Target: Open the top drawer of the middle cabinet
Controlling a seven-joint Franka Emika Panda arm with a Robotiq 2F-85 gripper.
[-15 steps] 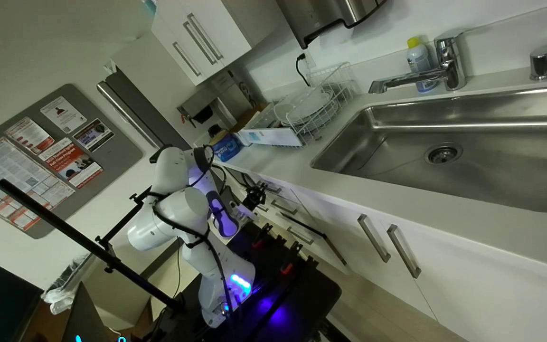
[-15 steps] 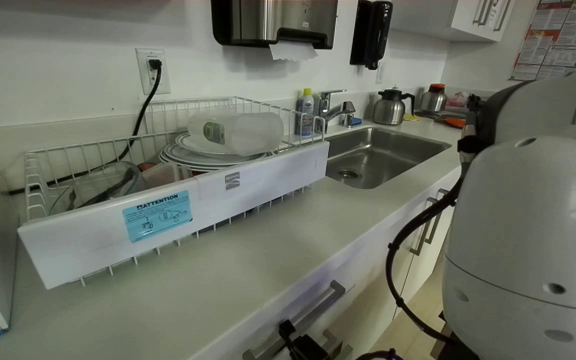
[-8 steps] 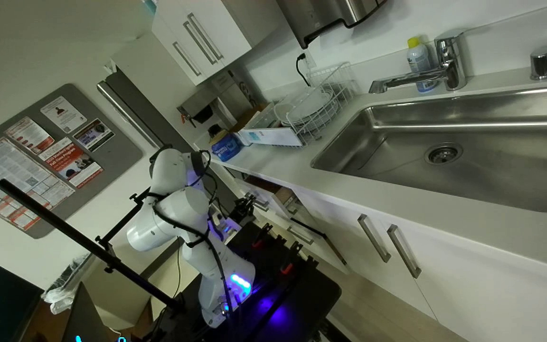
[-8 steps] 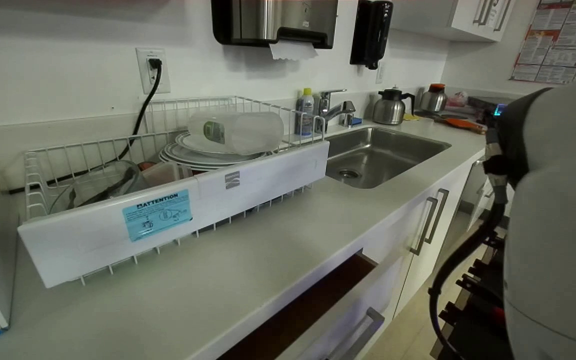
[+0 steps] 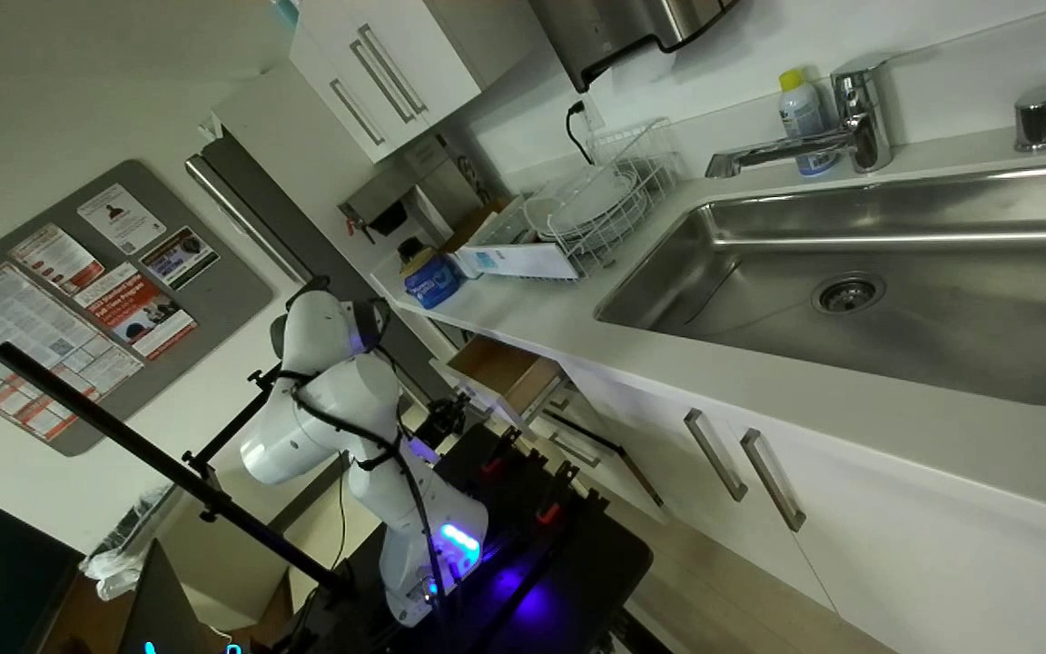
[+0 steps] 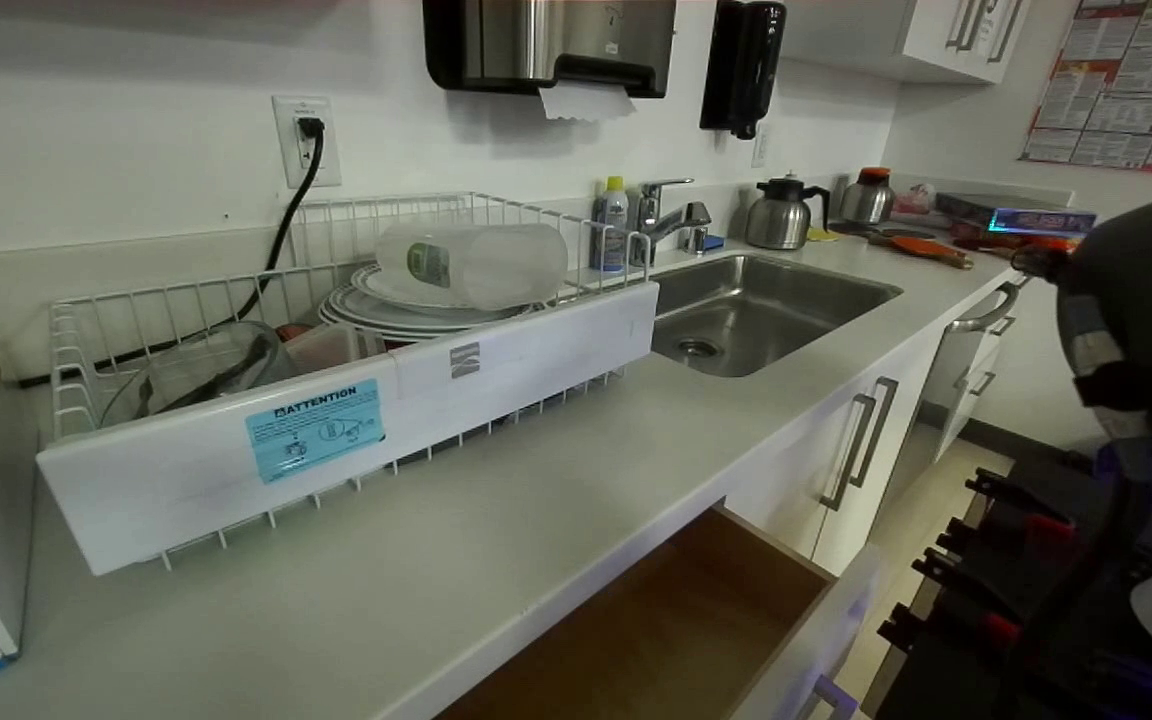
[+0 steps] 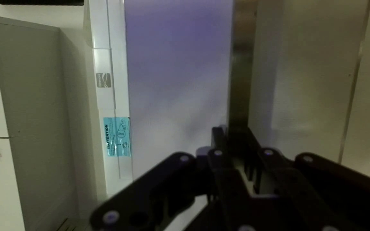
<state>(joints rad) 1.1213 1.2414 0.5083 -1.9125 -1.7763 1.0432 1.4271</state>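
The top drawer stands pulled well out from under the counter, with its bare brown inside showing in both exterior views. Its white front carries a grey bar handle, seen lengthwise in the wrist view; a piece of the handle shows at the lower edge of an exterior view. My gripper has its fingers closed on both sides of the handle bar. In an exterior view my gripper is small and dark at the drawer front.
A white counter lies above the drawer, with a dish rack and a sink. Lower drawers with handles are below. The black robot table with red-and-black clamps faces the cabinet. A black pole stands behind the arm.
The drawer was shut one second ago, partly out half a second ago, and is further out now. My gripper and arm have moved back from the cabinet with the drawer.
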